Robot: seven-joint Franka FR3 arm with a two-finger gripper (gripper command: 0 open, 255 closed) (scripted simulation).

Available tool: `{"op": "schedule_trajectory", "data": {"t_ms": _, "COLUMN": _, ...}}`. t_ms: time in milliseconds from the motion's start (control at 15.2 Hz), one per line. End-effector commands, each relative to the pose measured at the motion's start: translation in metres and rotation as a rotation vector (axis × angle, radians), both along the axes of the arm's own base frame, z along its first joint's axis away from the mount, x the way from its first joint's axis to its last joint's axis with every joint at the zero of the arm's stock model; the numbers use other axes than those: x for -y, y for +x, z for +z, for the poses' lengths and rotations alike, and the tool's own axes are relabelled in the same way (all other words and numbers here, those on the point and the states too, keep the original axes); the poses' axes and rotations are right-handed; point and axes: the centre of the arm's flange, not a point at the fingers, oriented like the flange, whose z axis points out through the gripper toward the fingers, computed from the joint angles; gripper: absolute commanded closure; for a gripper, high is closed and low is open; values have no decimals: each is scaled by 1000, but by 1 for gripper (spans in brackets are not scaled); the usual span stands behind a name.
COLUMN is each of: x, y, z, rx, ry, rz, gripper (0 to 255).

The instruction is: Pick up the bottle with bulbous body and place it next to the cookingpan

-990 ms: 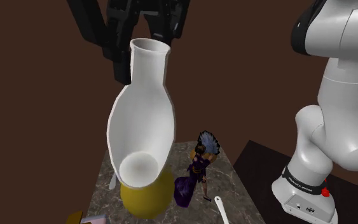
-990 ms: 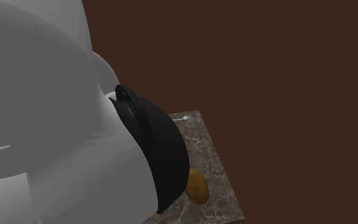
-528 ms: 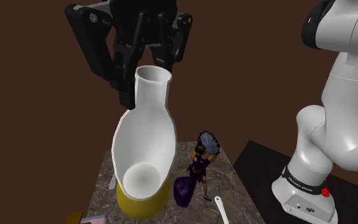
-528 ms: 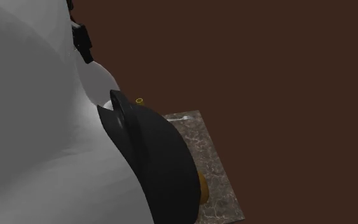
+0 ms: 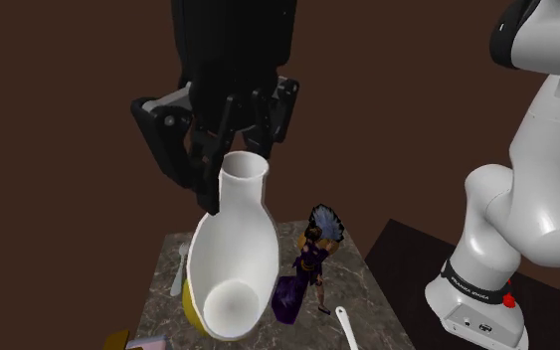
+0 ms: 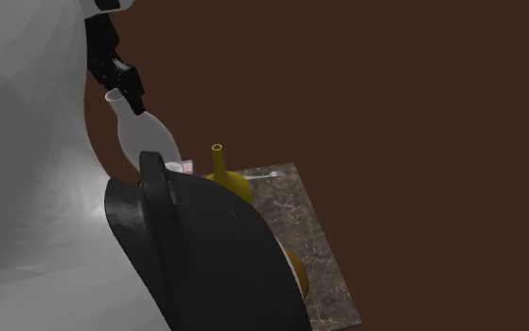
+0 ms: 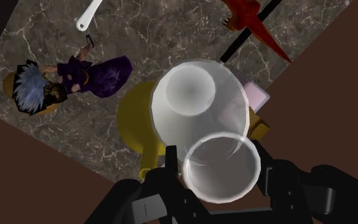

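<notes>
On the white arm's base (image 5: 471,298), a dark band carries pale lettering (too small to read) beside a red button. Above the marble tabletop (image 5: 372,298) the black gripper (image 5: 236,171) holds the white bulbous bottle (image 5: 233,249), fingers (image 7: 171,167) clasped either side of its neck just under the open mouth. The bottle hangs tilted off the surface, dished underside toward the shoulder camera; inside the mouth it is plain white. Right under it stands a yellow long-necked bottle (image 7: 133,121). Just beside that is a purple figurine (image 5: 307,266), and near the figurine a white spoon (image 5: 352,328). A red pointed object (image 7: 250,19) and a pink item (image 7: 258,95) lie past the bottles.
</notes>
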Motion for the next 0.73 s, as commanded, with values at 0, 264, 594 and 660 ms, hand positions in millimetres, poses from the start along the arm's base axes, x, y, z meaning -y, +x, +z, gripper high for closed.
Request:
{"op": "schedule_trajectory", "data": {"t_ms": 0, "x": -1, "y": 1, "z": -10, "rx": 0, "ry": 1, "rz": 0, "gripper": 255}}
{"op": "schedule_trajectory", "data": {"t_ms": 264, "x": -1, "y": 1, "z": -31, "rx": 0, "ry": 1, "rz": 0, "gripper": 255}}
{"op": "schedule_trajectory", "data": {"t_ms": 594, "x": -1, "y": 1, "z": -57, "rx": 0, "ry": 1, "rz": 0, "gripper": 255}}
{"op": "schedule_trajectory", "data": {"t_ms": 660, "x": -1, "y": 1, "z": -63, "rx": 0, "ry": 1, "rz": 0, "gripper": 255}}
